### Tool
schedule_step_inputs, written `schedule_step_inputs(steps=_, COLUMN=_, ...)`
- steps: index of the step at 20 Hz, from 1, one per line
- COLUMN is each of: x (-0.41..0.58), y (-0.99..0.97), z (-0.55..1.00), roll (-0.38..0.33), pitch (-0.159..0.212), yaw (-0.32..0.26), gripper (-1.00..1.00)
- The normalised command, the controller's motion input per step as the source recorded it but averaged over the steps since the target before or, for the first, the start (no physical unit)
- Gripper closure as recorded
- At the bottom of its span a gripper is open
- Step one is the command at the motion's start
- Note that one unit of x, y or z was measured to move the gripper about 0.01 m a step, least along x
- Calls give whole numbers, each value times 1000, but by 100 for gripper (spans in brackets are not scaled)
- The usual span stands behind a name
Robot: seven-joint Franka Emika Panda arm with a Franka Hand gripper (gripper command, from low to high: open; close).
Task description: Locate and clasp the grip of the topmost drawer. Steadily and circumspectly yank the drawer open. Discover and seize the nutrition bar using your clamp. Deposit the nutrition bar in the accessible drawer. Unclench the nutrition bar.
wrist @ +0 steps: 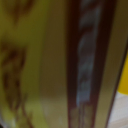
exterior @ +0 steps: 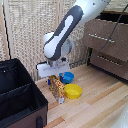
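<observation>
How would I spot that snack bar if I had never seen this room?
Find the big white robot arm over the wooden floor. Under its tool, beside the yellow bowl and blue bowl, stands the nutrition bar: a flat packet with busy print, unlike the round, plain bowls.

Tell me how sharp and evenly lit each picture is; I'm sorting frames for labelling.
Exterior view: soft and low in detail but readable, evenly lit, no harsh glare; the tool sits over the snack bar by the yellow bowl and blue bowl. Wrist view: badly blurred, filled by the snack bar's print too near to focus; nothing legible.
</observation>
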Motion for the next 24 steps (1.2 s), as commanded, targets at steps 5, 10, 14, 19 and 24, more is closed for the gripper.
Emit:
schedule_step_inputs(steps=5, x=159, y=74, z=-59, roll=3, pitch=0, yaw=57, gripper=100)
schedule_step_inputs(steps=10, x=10, y=-13, z=0, roll=2, pitch=0, yaw=8, gripper=100)
schedule_step_inputs(steps=14, x=27, y=0, z=0, roll=0, pitch=1, yaw=0, gripper=100)
schedule_step_inputs(steps=19, x=165, y=2, z=105, roll=12, pitch=0, yaw=-73, gripper=100)
schedule_step_inputs(steps=24, x=457, y=70, z=678, roll=29, pitch=-5, yaw=-109, gripper=100)
